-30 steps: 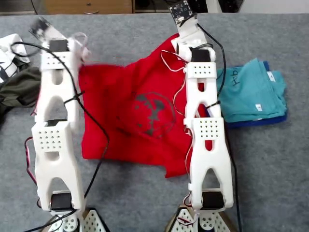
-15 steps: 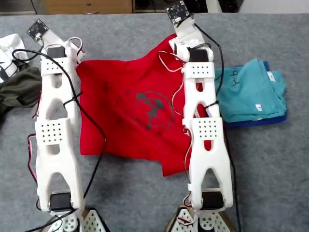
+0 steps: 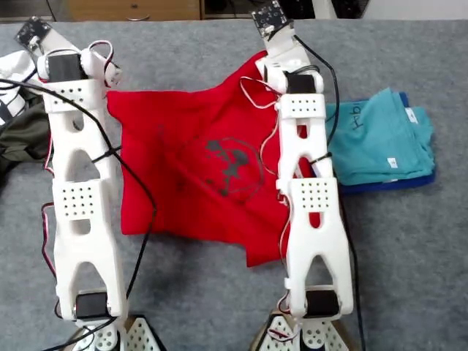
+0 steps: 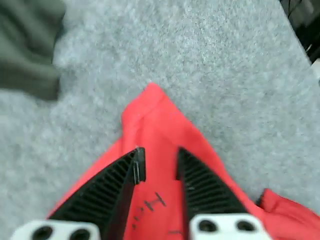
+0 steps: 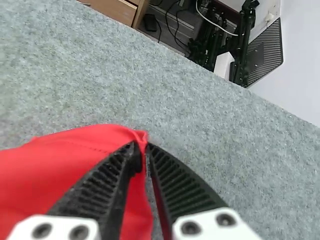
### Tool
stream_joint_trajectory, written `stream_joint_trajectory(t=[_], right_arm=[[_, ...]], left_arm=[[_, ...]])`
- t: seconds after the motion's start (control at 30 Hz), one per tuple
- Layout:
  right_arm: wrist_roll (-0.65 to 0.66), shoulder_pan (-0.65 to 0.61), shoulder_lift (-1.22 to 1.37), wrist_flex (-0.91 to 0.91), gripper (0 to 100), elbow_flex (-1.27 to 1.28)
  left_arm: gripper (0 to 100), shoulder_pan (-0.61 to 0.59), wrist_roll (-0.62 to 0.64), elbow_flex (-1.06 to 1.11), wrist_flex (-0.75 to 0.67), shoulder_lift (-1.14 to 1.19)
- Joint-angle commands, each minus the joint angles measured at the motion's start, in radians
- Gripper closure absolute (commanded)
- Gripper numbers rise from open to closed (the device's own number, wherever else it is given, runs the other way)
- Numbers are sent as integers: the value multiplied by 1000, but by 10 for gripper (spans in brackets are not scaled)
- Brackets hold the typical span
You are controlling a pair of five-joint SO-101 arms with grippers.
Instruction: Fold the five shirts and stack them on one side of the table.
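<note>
The red shirt [image 3: 197, 168] lies spread out, printed side up, on the grey felt-like surface [image 3: 409, 256] between the two arms. Its far edge is drawn out toward the back of the surface, and its near edge is uneven, with a flap hanging lower by the right arm's base.

The right claw [image 5: 141, 147] is at the shirt's far right corner. Its jaws are pressed nearly together on a raised fold of the red cloth, pinching it. The left claw [image 4: 159, 157] is over the far left corner. Its jaws stand apart, with red cloth visible in the gap between them and the shirt's pointed corner lying flat on the surface just beyond the tips.

To the right of the right arm, a folded teal shirt [image 3: 376, 135] rests on a folded dark blue shirt [image 3: 387, 183] whose edge shows beneath it. This stack lies just beside the red shirt's right edge.

At the left edge of the surface lie a crumpled olive-green garment [image 3: 25, 135] and, behind it, a white garment [image 3: 11, 73]. Both are unfolded and lie apart from the red shirt.

Beyond the back edge of the surface is a wooden drawer front [image 3: 131, 9].
</note>
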Motion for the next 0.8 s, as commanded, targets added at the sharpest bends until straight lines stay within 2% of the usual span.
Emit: stream_joint_trajectory(t=[0.0, 0.17, 0.4, 0.53, 0.77], right_arm=[[12, -12, -4, -15, 996, -22], [12, -12, -4, -15, 996, -22], [12, -10, -4, -18, 996, -22], [12, -10, -4, -21, 996, -22], [14, -5, -4, -34, 996, -22]], left_arm=[[976, 58, 72, 32, -40, 15], [981, 135, 87, 196, -133, 137], [981, 172, 31, 117, 26, 223], [981, 178, -25, 192, 32, 262], [981, 215, -89, 354, 32, 170]])
